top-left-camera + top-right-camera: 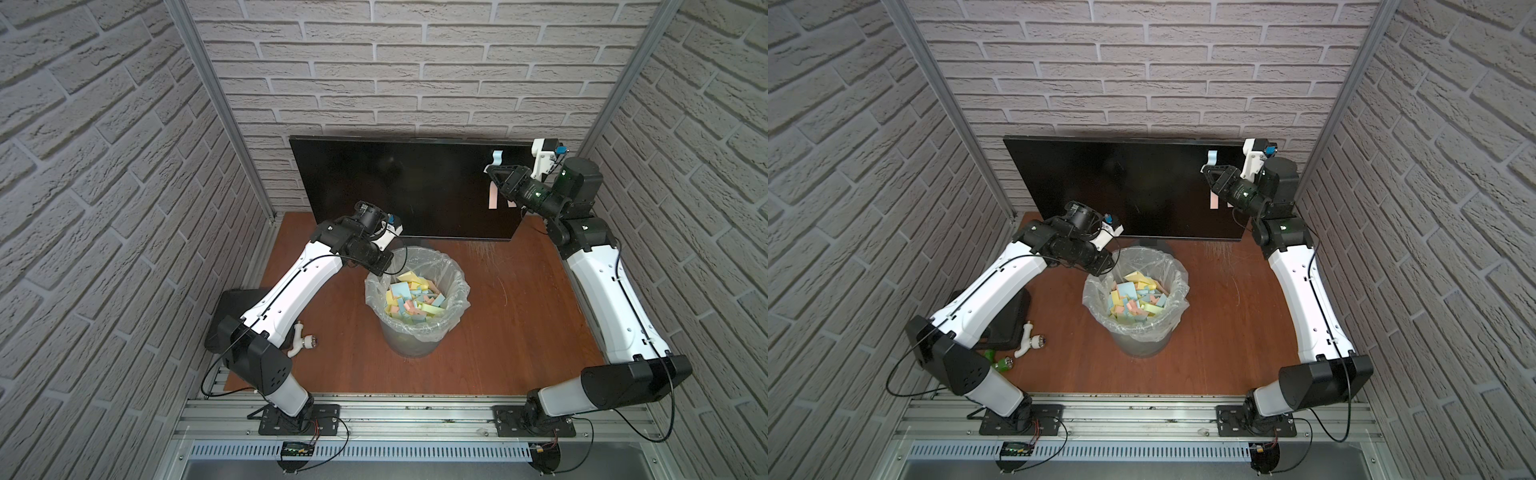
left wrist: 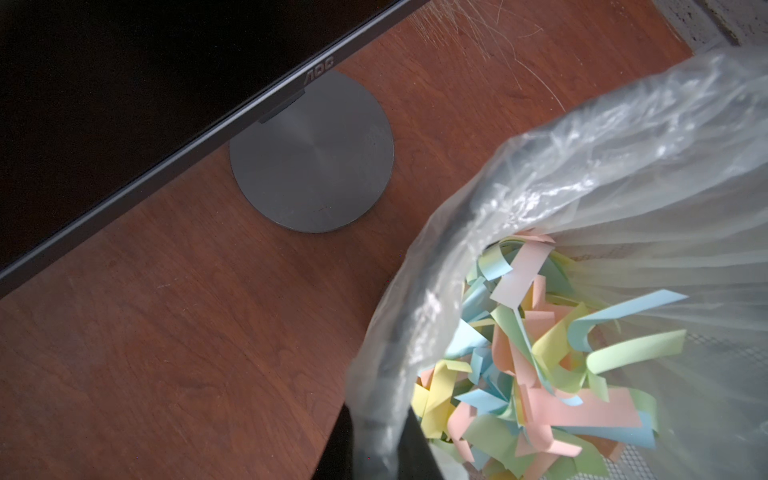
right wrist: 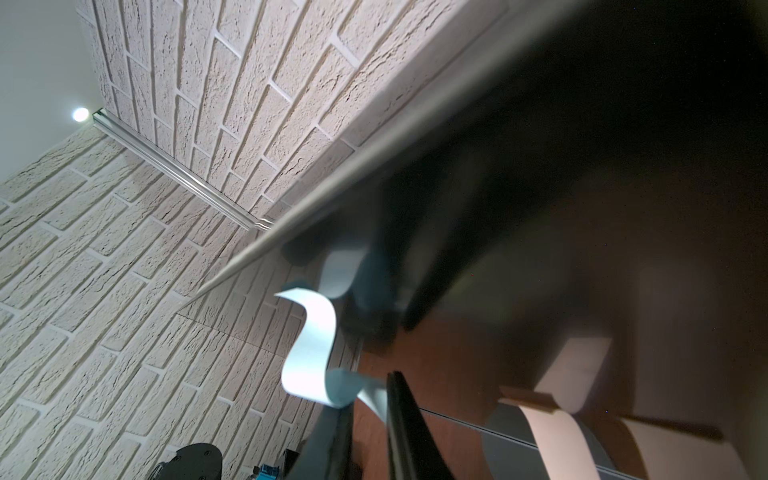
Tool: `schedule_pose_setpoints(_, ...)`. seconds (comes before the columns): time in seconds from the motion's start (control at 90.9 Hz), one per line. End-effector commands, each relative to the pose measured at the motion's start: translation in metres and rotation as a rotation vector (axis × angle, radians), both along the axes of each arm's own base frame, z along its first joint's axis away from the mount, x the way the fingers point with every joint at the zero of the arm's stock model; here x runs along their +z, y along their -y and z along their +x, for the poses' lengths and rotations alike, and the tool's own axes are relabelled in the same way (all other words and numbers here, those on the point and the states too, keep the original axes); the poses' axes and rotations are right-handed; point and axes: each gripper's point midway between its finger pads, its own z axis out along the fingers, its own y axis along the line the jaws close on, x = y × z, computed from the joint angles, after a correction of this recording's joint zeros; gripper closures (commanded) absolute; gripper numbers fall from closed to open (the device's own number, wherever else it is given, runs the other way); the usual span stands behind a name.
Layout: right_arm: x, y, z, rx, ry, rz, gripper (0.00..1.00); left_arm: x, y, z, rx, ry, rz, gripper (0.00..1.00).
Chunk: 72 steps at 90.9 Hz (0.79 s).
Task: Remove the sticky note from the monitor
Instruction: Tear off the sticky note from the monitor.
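One blue sticky note (image 1: 497, 158) hangs vertically.

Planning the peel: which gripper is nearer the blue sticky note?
Right. The right gripper is at the blue sticky note, jaws around its lower end; left gripper grips the bin rim.

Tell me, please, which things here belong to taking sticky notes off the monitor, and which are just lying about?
Job in hand:
monitor
blue sticky note, at the right pincer
pink sticky note, on the screen
bin of discarded notes, rim gripped by the left pincer

Lying about:
black tray
white plastic fitting
green pieces
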Motion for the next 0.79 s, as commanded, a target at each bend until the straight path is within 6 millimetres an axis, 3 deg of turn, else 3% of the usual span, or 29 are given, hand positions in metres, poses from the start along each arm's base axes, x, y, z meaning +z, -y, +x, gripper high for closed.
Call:
schedule_pose_setpoints(0.0, 0.016, 0.004, -0.01, -0.016, 0.056, 0.005, 0.9, 0.011, 0.004, 0.0, -0.03, 0.026, -0.017, 0.83)
schedule_pose_setpoints(0.121, 0.017, 0.005, -0.015, -0.019, 0.06, 0.007, 0.97, 0.011, 0.004, 0.0, -0.03, 0.025, -0.017, 0.83)
schedule_pose_setpoints(0.781, 0.026, 0.005, -0.039, -0.012, 0.084, 0.014, 0.97, 0.01, 0.004, 0.0, -0.03, 0.023, -0.017, 0.83)
